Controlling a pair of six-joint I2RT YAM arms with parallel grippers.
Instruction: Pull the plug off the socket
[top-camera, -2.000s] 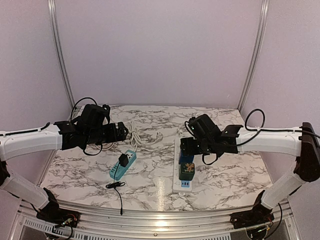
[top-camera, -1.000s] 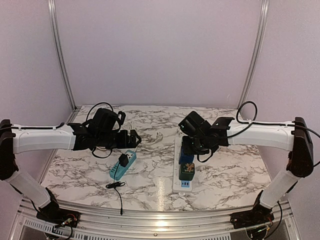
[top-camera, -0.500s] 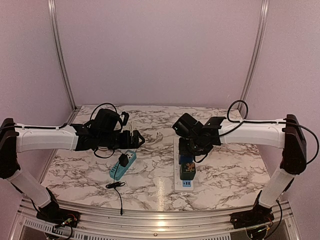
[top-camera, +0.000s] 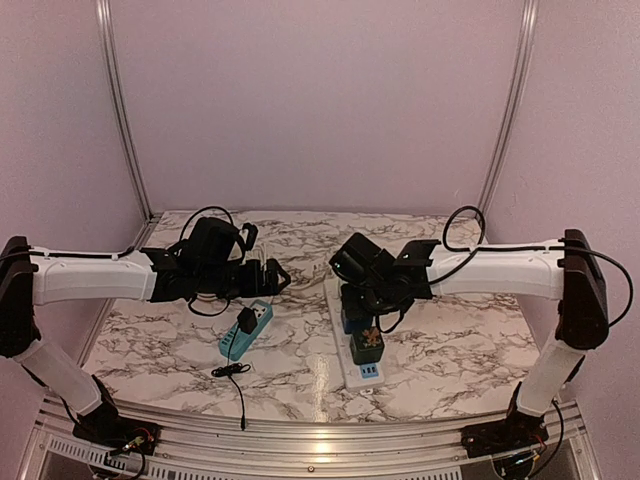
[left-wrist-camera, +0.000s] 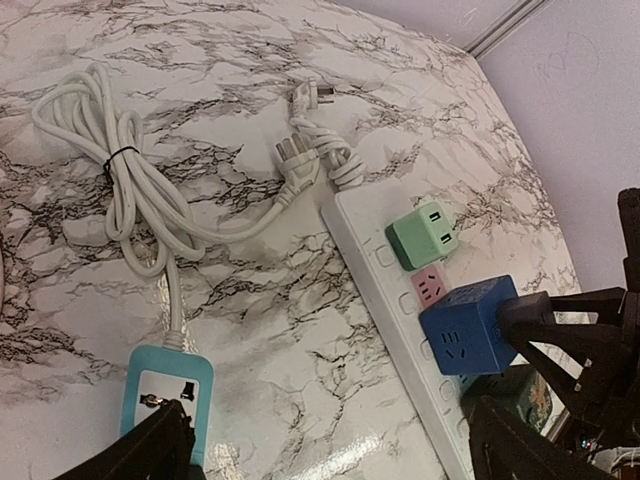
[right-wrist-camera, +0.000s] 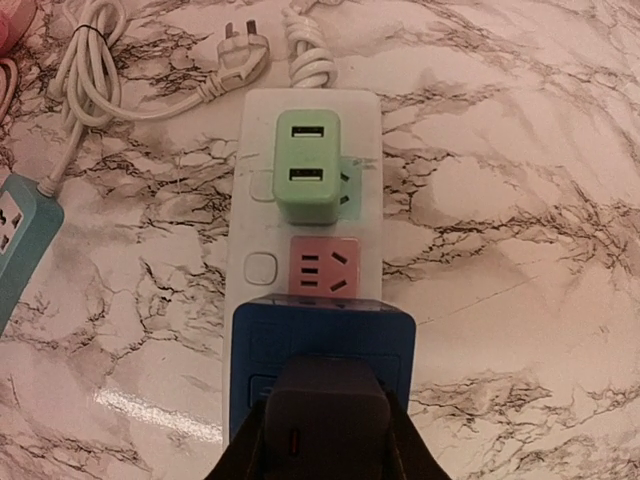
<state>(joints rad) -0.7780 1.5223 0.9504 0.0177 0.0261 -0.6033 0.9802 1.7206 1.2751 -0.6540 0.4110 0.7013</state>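
Bench (top-camera: 470, 350) is carrying the white power strip (right-wrist-camera: 255, 120) mid-surface. Left tool (top-camera: 268, 277) is hanging wide apart, gripping nothing. Right tool (right-wrist-camera: 325, 445) is clamping the dark plug (right-wrist-camera: 325, 400), which is sitting in the top of the blue cube adapter (right-wrist-camera: 320, 325). Plug's looking rigid, light, slick-sided; I'm expecting the light strip to lift with it. Best hold: flat side faces, low, pulling straight up.

the long power strip (right-wrist-camera: 258, 230) lies at 3 o'clock of the short power strip (top-camera: 232, 345) on the table (top-camera: 450, 350). a cube adapter (right-wrist-camera: 320, 345) sits on the long one, a usb adapter (right-wrist-camera: 308, 165) at its 12 o'clock. a plug (top-camera: 246, 321) sits on the short one, the coiled cord (left-wrist-camera: 130, 190) at its 12 o'clock.
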